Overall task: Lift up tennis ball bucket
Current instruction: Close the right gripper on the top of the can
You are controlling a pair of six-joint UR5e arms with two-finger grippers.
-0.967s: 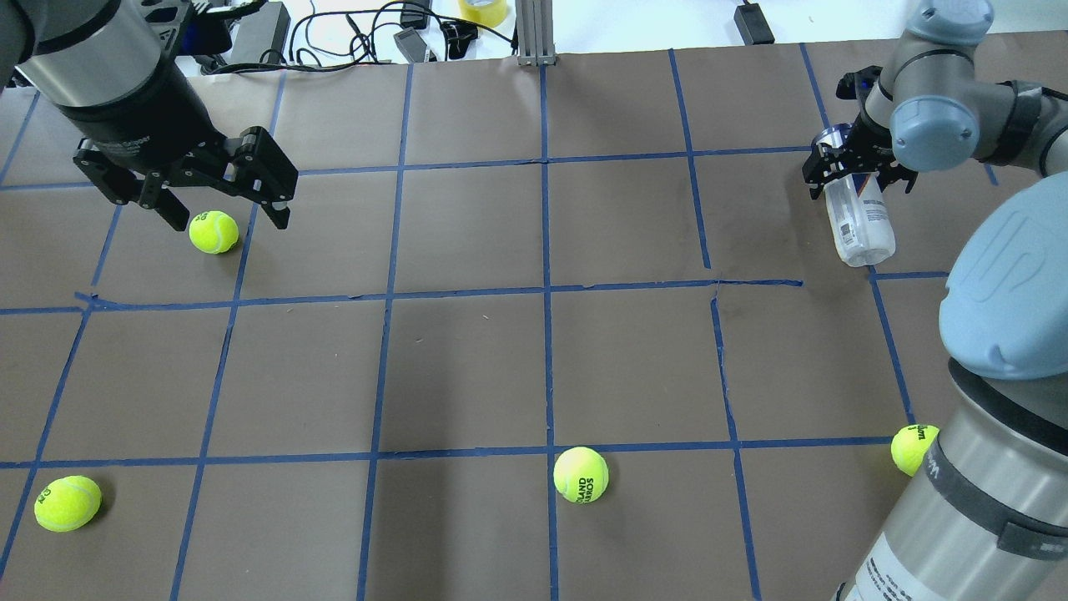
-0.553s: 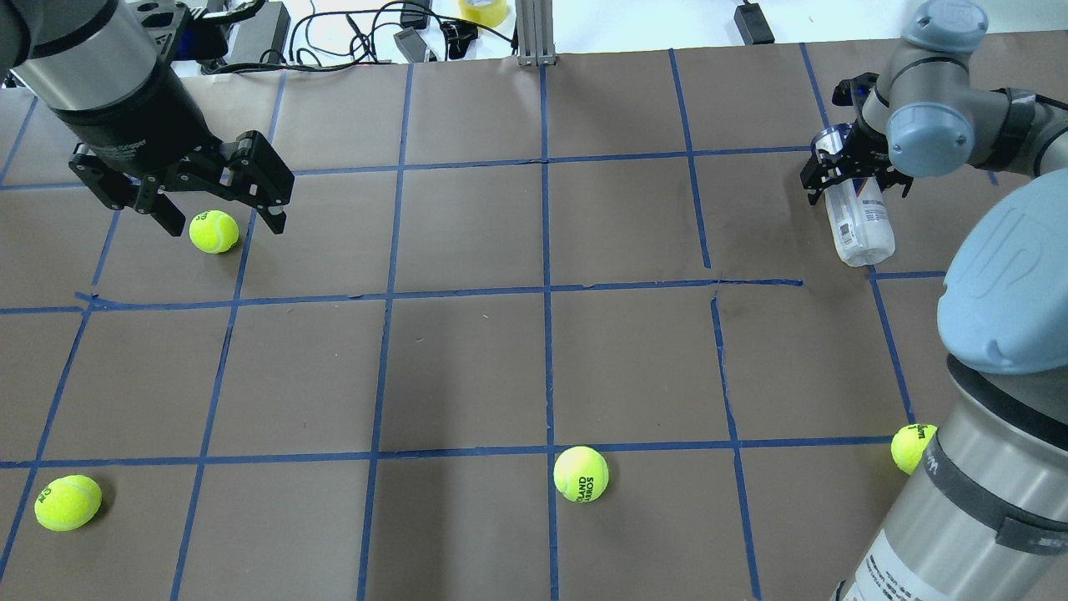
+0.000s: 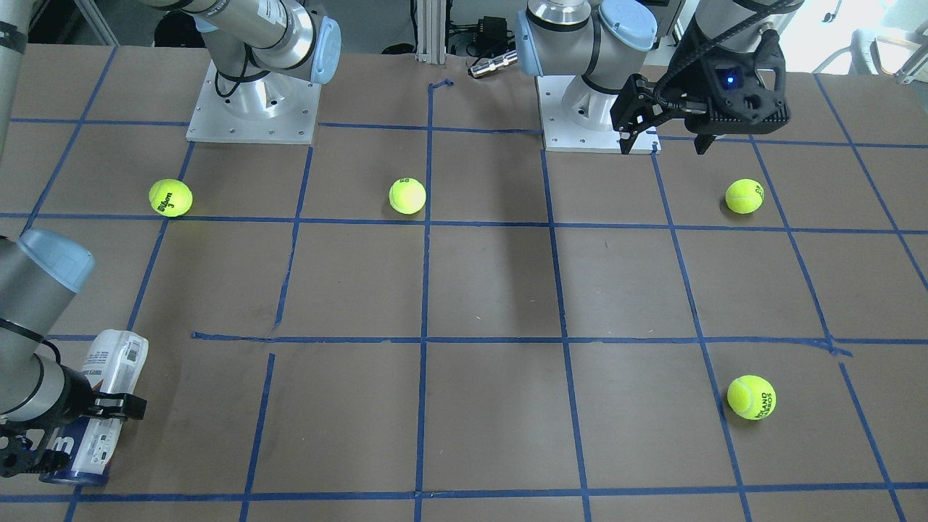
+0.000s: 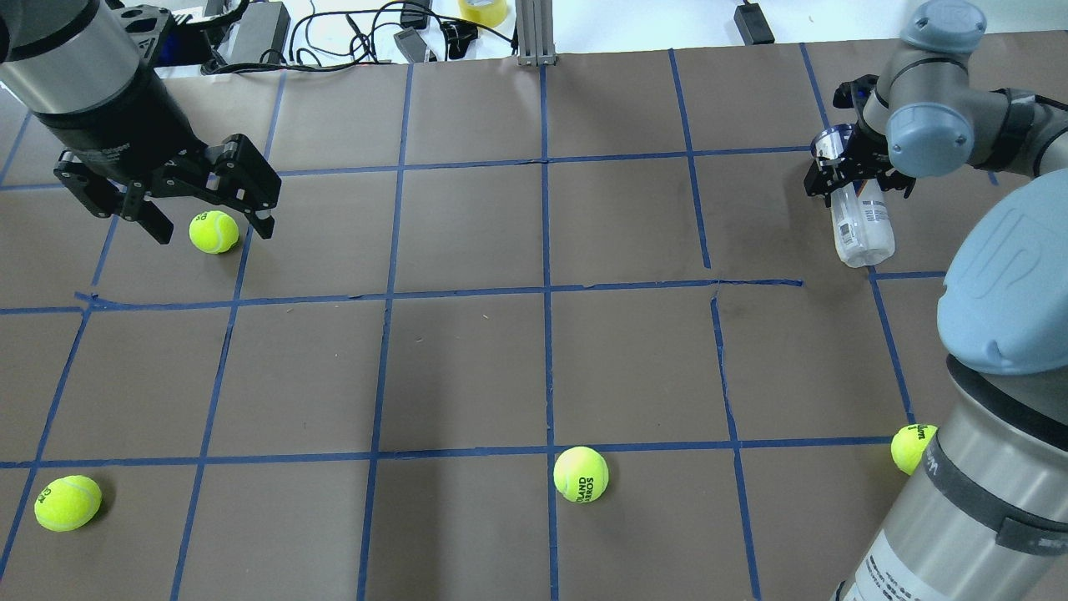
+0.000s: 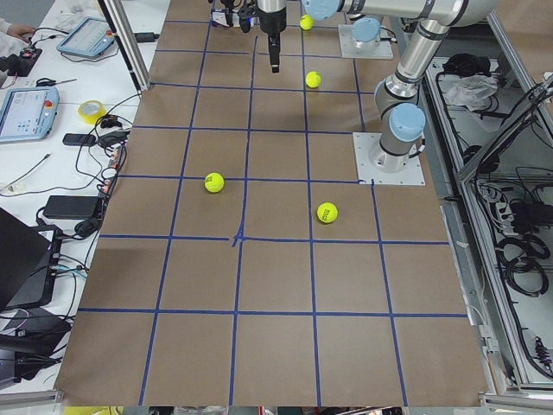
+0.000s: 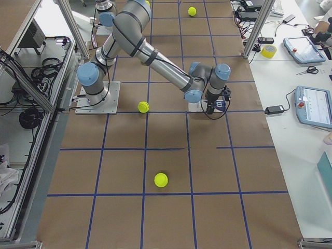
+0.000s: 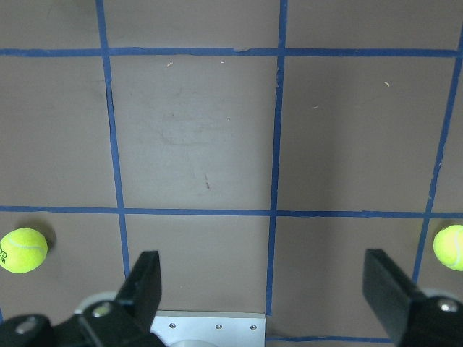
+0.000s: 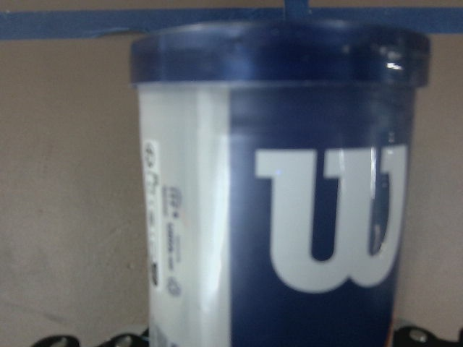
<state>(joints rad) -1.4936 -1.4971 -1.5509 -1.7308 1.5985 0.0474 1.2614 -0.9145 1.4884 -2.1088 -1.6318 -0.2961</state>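
The tennis ball bucket [image 4: 866, 229] is a clear can with a white and navy label. It lies on its side at the table's far right, and it also shows in the front-facing view [image 3: 109, 377]. My right gripper [image 4: 855, 185] straddles it near the dark blue rim [image 4: 824, 147] and looks shut on it; the fingertips are hidden. In the right wrist view the can [image 8: 275, 202] fills the frame, with the "W" logo and the rim on top. My left gripper [image 4: 209, 219] hangs open and empty above the table's far left; it also shows in the left wrist view [image 7: 264, 289].
Several yellow-green tennis balls lie on the brown paper: one under the left gripper [image 4: 214, 231], one near left [image 4: 68, 502], one near centre [image 4: 581, 474], one by the right arm's base [image 4: 911, 448]. Cables and devices [image 4: 350, 33] line the far edge.
The left gripper has drifted left and back, staying open. The right gripper has shifted slightly on the can, and the can's rim end has moved a little with it.
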